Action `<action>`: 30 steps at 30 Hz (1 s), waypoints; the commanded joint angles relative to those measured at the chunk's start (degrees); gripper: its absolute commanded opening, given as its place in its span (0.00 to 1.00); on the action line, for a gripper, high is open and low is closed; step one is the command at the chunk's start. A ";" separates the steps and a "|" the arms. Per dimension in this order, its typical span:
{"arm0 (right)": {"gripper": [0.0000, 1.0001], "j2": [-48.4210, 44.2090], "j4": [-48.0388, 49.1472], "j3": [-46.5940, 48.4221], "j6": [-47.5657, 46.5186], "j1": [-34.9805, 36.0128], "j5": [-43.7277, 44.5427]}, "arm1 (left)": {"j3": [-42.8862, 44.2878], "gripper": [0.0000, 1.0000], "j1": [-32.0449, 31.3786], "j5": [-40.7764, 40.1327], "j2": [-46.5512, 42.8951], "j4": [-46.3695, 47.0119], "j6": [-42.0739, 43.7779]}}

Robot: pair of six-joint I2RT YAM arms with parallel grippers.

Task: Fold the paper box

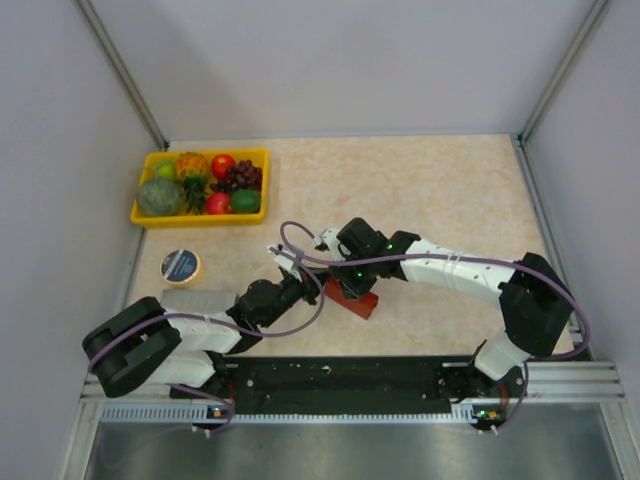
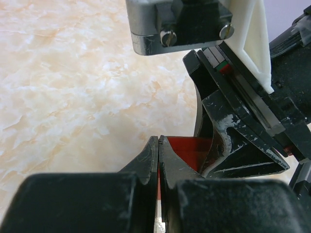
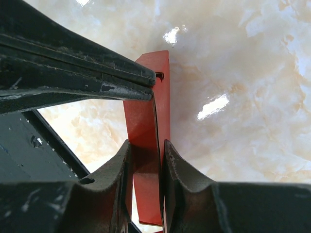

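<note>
The red paper box [image 1: 360, 301] stands partly folded near the middle of the table, between both arms. In the left wrist view my left gripper [image 2: 159, 141] is shut on a thin edge of the paper box [image 2: 187, 151]; a red strip shows in the slit between its fingers. My right gripper [image 3: 146, 145] is shut on a doubled red wall of the paper box [image 3: 146, 121]. The left gripper's fingers [image 3: 97, 80] pinch that wall's top end. From above, the left gripper [image 1: 312, 286] and right gripper [image 1: 345, 282] meet over the box and hide part of it.
A yellow tray [image 1: 200, 219] of fruit sits at the back left. A round tin with a blue lid [image 1: 181, 265] lies behind the left arm, with a pale grey flat piece [image 1: 196, 299] in front of it. A black rail [image 1: 340, 380] runs along the near edge.
</note>
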 commanded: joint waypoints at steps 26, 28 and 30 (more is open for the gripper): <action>0.16 1.88 9.42 0.74 -3.22 -0.88 -0.41 | -8.03 0.00 -5.46 -6.38 15.44 25.59 -2.93; 0.16 1.17 9.59 0.30 -3.39 -0.97 -0.41 | -9.53 0.00 -5.82 -7.44 18.33 29.20 -3.20; 0.16 0.56 9.86 0.12 -3.57 -0.97 -0.41 | -10.58 0.00 -6.08 -8.59 20.80 34.80 -2.94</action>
